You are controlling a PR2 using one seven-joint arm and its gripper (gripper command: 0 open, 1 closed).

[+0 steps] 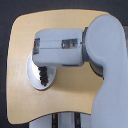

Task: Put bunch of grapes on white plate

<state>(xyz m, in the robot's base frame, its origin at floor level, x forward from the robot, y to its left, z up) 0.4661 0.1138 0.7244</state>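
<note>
With the bunch of grapes point(44, 76) lying on the white plate point(33, 75) at the frame's left-centre, the gripper point(44, 69) is hovering over it, jaws hidden so I cannot tell their state, and lifting could be dragging grapes off.

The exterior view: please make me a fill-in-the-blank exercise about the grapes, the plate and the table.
1. The bunch of grapes lies on the white ____.
2. The white plate sits near the exterior view's ____ edge of the table.
3. The table top is made of light ____.
4. The robot arm reaches ____ the plate.

Missing words: plate; left; wood; over
</note>
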